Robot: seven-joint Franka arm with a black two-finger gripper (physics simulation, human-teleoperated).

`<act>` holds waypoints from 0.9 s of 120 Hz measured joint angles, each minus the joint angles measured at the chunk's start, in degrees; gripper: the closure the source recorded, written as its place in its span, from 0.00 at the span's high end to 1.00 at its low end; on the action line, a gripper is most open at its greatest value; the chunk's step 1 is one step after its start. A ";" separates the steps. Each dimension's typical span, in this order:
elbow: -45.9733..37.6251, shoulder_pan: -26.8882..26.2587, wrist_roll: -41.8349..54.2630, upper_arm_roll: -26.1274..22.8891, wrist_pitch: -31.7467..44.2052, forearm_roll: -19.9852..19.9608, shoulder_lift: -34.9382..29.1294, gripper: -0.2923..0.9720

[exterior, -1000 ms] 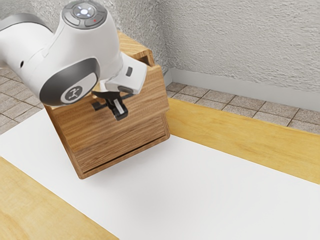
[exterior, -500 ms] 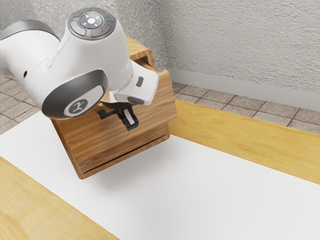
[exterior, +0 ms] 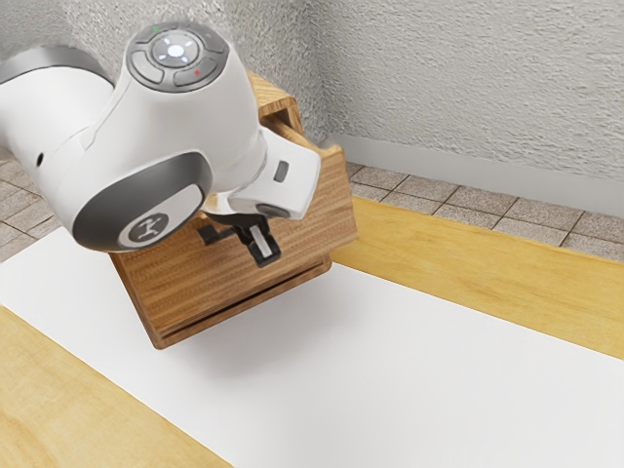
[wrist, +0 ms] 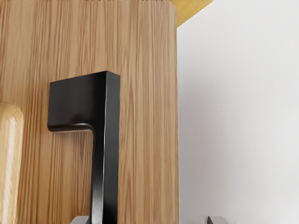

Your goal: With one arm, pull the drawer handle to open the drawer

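A box-shaped light-oak cabinet (exterior: 224,288) sits on the white sheet covering the wooden tabletop (exterior: 487,263), near the tiled floor's edge. Its upper oak drawer (exterior: 317,210) stands partly out of the cabinet, its front pushed toward the exterior view's right past the lower panel, with a strip of its open top showing behind the front. The white seven-joint arm (exterior: 146,127) reaches down over the cabinet, and its black two-finger gripper (exterior: 258,244) is at the drawer front, on the angular black metal handle (exterior: 222,233). In the wrist view the handle's bar (wrist: 105,154) runs along the wood grain. Two grey fingertips (wrist: 216,219) stand wide apart, one right against the bar, the other off over the white sheet (wrist: 243,116).
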 joint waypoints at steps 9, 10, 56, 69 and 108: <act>-0.17 0.02 -0.18 -0.44 0.00 -0.41 -0.57 0.44; -0.18 0.02 -0.21 -0.51 0.00 -0.44 -0.63 0.44; -1.31 0.00 -1.03 -3.03 0.07 -2.02 -2.45 0.44; -1.63 0.03 -1.29 -3.81 0.11 -2.51 -2.88 0.44; -1.70 0.02 -1.98 -6.07 0.35 -3.37 -3.36 0.44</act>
